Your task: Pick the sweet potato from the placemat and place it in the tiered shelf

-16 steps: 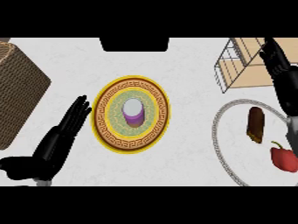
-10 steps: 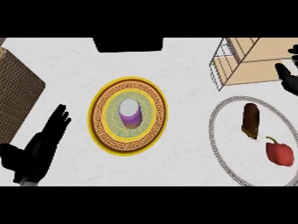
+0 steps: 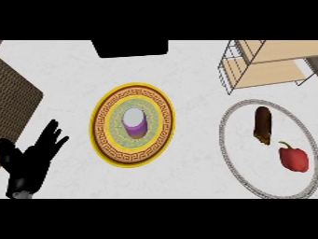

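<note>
One hand shows in the head view: the left hand (image 3: 32, 161), low at the left, fingers straight and spread, holding nothing and resting apart from everything on the counter; the right hand is nowhere in view. The counter (image 3: 189, 74) is a pale, faintly marbled surface that fills almost the whole view, with only a darker strip of room showing at the upper corners. Near the middle lies a round ornate plate (image 3: 105, 140) with a yellow rim and a patterned brown band, and on its centre stands a small purple-and-white cup (image 3: 134, 123). To the right lies a round white placemat (image 3: 233, 154) with a grey patterned border, and on it sits the sweet potato (image 3: 262, 125), dark brown and lengthwise up the view, in the mat's upper half. Just below and right of it, close by, lies a red bell pepper (image 3: 295, 158). The tiered shelf (image 3: 271, 70), wire frame with light wooden boards, stands at the upper right, cut off by the top edge, so its upper levels cannot be made out. A woven wicker basket (image 3: 3, 102) is cut off by the left edge. A black block (image 3: 130, 47) at the top centre cannot be identified.
</note>
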Motion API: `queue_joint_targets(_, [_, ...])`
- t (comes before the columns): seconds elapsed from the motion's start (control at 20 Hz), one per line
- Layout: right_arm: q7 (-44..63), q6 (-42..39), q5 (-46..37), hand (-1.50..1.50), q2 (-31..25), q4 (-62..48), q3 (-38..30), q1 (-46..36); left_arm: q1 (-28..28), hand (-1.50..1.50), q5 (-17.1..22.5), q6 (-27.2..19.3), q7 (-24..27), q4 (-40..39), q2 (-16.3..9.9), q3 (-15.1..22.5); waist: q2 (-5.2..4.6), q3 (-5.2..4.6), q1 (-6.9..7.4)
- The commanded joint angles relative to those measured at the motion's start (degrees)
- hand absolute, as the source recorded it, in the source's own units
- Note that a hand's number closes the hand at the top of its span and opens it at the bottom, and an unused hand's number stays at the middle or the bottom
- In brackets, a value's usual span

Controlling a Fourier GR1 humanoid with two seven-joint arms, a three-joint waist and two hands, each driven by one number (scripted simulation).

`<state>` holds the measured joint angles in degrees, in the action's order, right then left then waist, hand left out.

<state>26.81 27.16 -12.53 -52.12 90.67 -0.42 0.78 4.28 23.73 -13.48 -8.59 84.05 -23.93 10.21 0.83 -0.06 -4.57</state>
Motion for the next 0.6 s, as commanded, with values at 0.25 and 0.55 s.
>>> queue_joint_targets(0.25, [23.7,-10.2,0.2,-1.50,-6.1,29.1,2.1,10.8,-4.6,0.00,-0.4,0.2,-5.2,-4.0,0.2,-0.3,-0.33,-0.17,1.90])
queue_joint_targets(0.55, [42.2,-19.6,-0.3,-1.50,-8.1,31.6,9.2,0.3,-9.1,0.00,-0.5,3.1,-5.6,-6.6,1.1,0.1,-1.15,-0.14,5.08])
